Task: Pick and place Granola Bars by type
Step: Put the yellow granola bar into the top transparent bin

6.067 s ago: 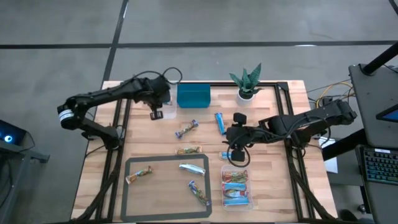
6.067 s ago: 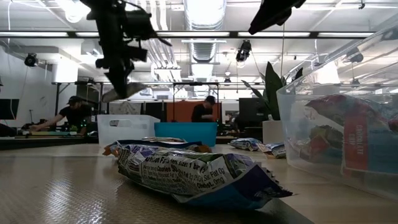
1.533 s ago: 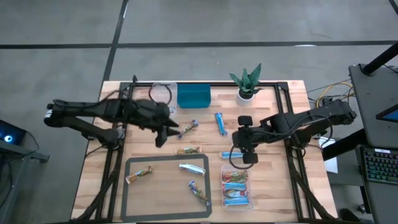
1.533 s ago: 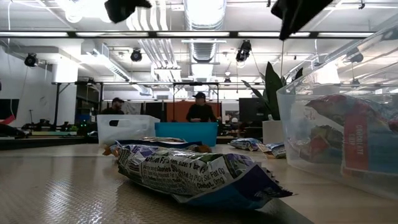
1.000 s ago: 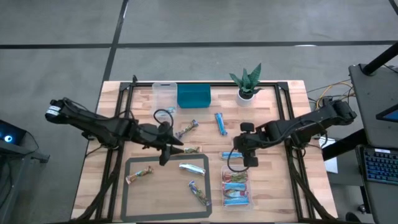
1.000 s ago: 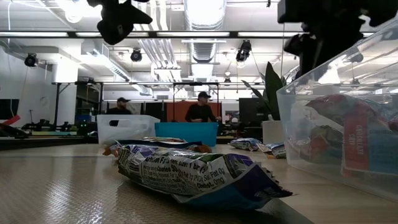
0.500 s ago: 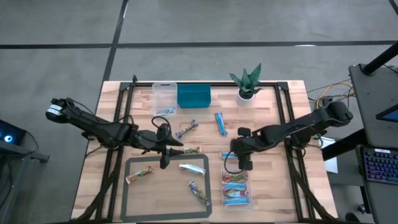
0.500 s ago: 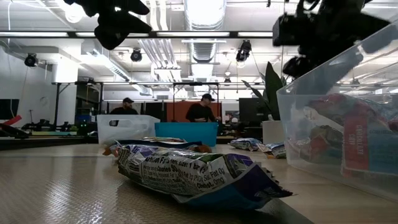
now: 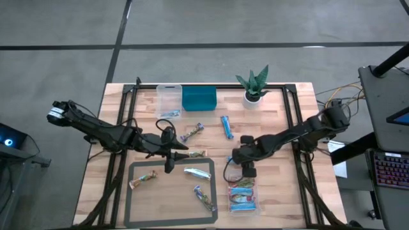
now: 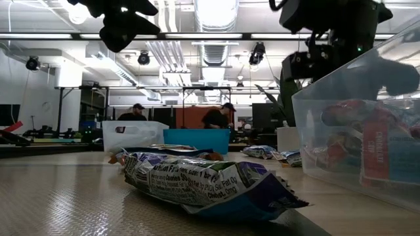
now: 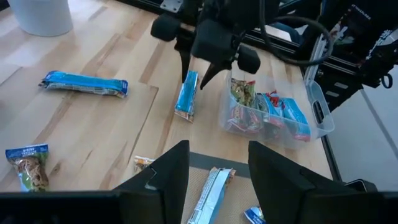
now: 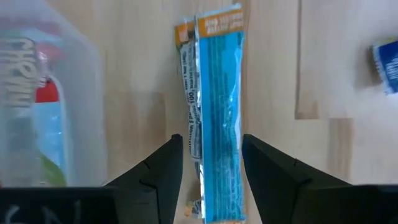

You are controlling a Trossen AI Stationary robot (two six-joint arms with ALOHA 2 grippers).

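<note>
Granola bars lie scattered on the table. A blue bar (image 12: 217, 93) lies flat on the wood beside the near clear tub (image 9: 243, 195), and my right gripper (image 12: 211, 140) points down over its end, open, one finger on each side. My left gripper (image 11: 217, 149) hangs open above the far edge of the grey-framed mat (image 9: 133, 191), close to a silvery-white bar (image 9: 197, 172) lying there. Other loose bars: a mixed one (image 9: 193, 154), another mixed one (image 9: 192, 132) and a blue one (image 9: 225, 126).
The near clear tub holds several bars. A second clear tub (image 9: 169, 102), a teal bin (image 9: 199, 98) and a potted plant (image 9: 254, 86) line the far edge. Two more bars (image 9: 142, 180) (image 9: 204, 198) lie on the mat. People stand far off in the room behind.
My right gripper has come down toward the blue bar beside the near tub and shifted a little toward the table's right, fingers still apart. The bar my left gripper held is now in the far clear tub.
</note>
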